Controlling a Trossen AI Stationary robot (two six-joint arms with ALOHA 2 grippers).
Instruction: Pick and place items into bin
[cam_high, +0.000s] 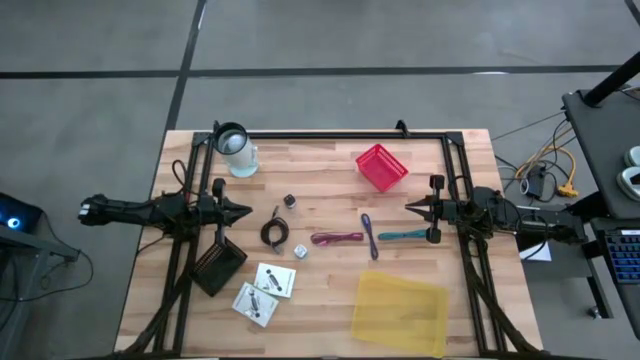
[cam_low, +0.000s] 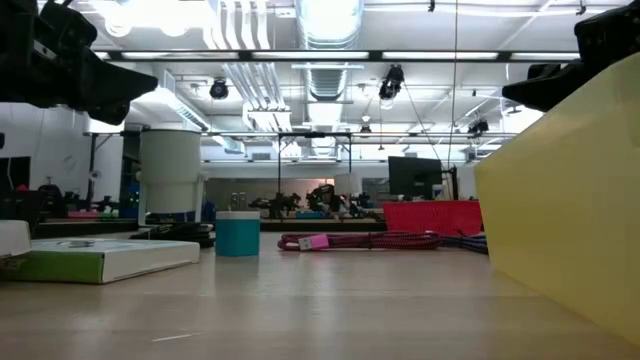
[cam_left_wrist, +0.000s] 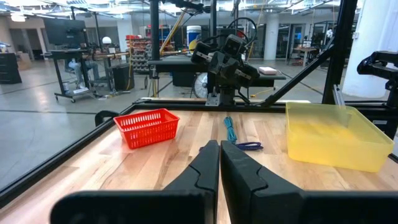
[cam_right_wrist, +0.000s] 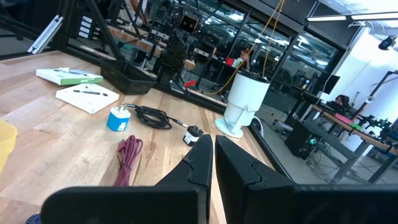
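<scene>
- The left gripper (cam_high: 243, 211) hangs above the left side of the pale wooden table (cam_high: 330, 300), its two dark fingers (cam_left_wrist: 208, 163) pressed together with nothing between them.
- The right gripper (cam_high: 410, 207) hangs above the right side, facing the left one across the table; its fingers (cam_right_wrist: 202, 155) are likewise pressed together and empty.
- Nothing is picked up yet; judging by how things lie, the task is at its very start, with both arms waiting.
- The items lie loose in the middle of the table: a black coiled cable (cam_high: 274, 233), a maroon braided cable bundle (cam_high: 336, 238), a purple stick-like cable (cam_high: 369, 234) and a teal one (cam_high: 402, 236) just beside the right gripper.
- A small blue-and-white plug block (cam_high: 300, 251) sits near the coil, and a tiny black-and-white adapter (cam_high: 289, 201) lies a little farther back.
- Two white flat boxes (cam_high: 263, 290) lie near the front left, beside a shallow black tray (cam_high: 218, 266).
- Three containers could serve as the bin: a red mesh basket (cam_high: 381, 166) at the back right, a translucent yellow plastic tub (cam_high: 400, 312) at the front right, and the black tray; which is meant I cannot tell.
- A white cup with a dark rim (cam_high: 235, 148) stands at the back left, apart from the items.
- The next move likely calls for one gripper to part its fingers, descend over the nearest item, probably the teal cable for the right arm, and close across its thin body.
</scene>
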